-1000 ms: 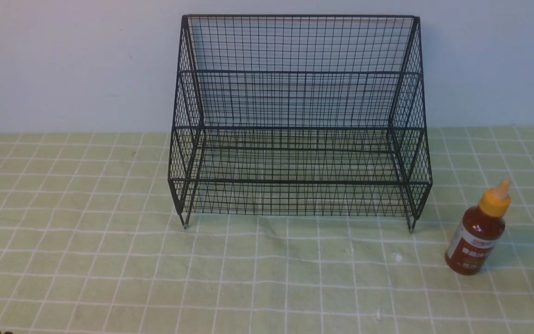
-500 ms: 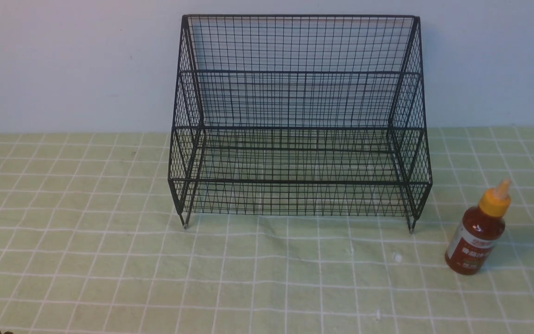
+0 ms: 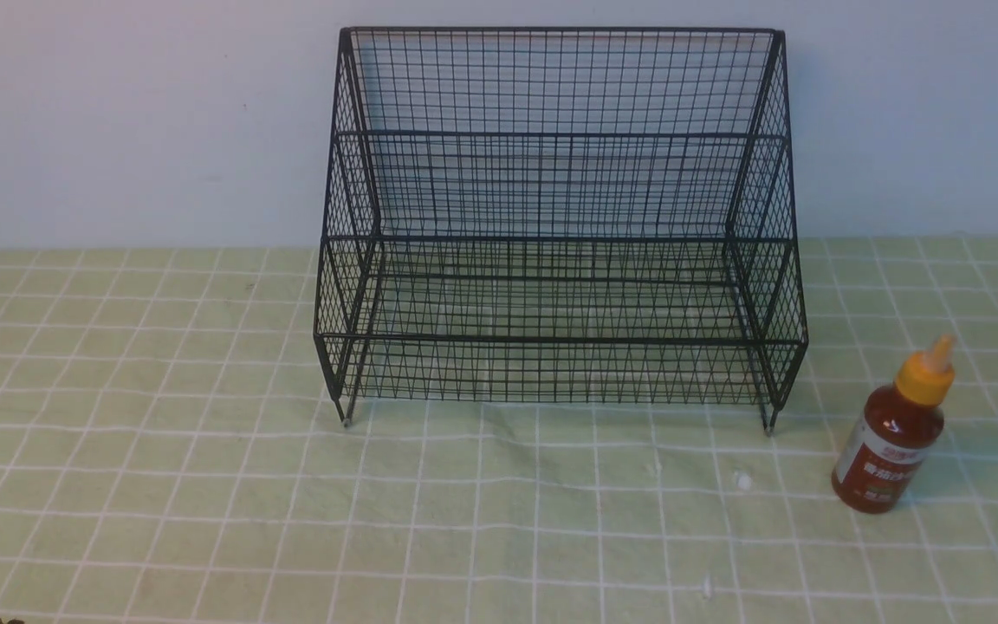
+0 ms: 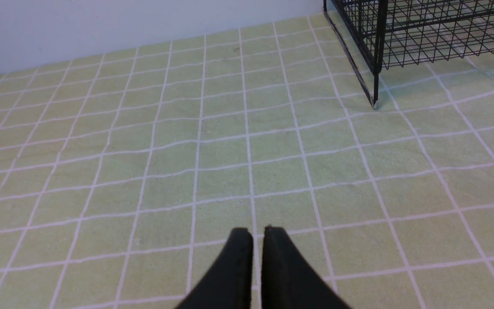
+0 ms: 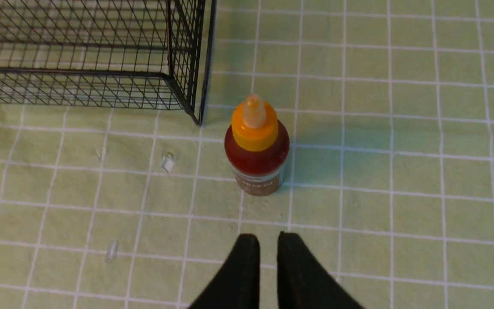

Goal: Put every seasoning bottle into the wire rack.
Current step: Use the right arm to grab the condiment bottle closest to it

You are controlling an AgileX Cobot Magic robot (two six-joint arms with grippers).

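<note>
The seasoning bottle [image 3: 893, 442] is standing upright on its base on the table [image 3: 161, 485], which is wearing a pale green cloth with white grid lines. Its long axis is running vertically, and its yellow-orange cap and pointed nozzle are aiming straight up. In the front view it is appearing to lean slightly toward the right. Its white label is facing forward and a little to the left in that view. The bottle is sitting outside the wire rack [image 3: 560, 340], near the rack's front right leg, to its right and a little forward of it, and it is not touching the wire. The rack is standing on its short legs against the back wall with nothing resting on either tier. A few small white specks [image 3: 742, 481] are lying on the cloth between the rack's front and the bottle. In the right wrist view the right end effector [image 5: 264, 240] is hovering over the cloth just short of the bottle [image 5: 256, 150], clenched to a narrow slit and gripping nothing, with the rack's corner [image 5: 79, 71] lying beyond. In the left wrist view the left end effector [image 4: 258, 234] is likewise clenched and grasping nothing, hanging over bare cloth well apart from the rack's front left leg [image 4: 378, 43].
</note>
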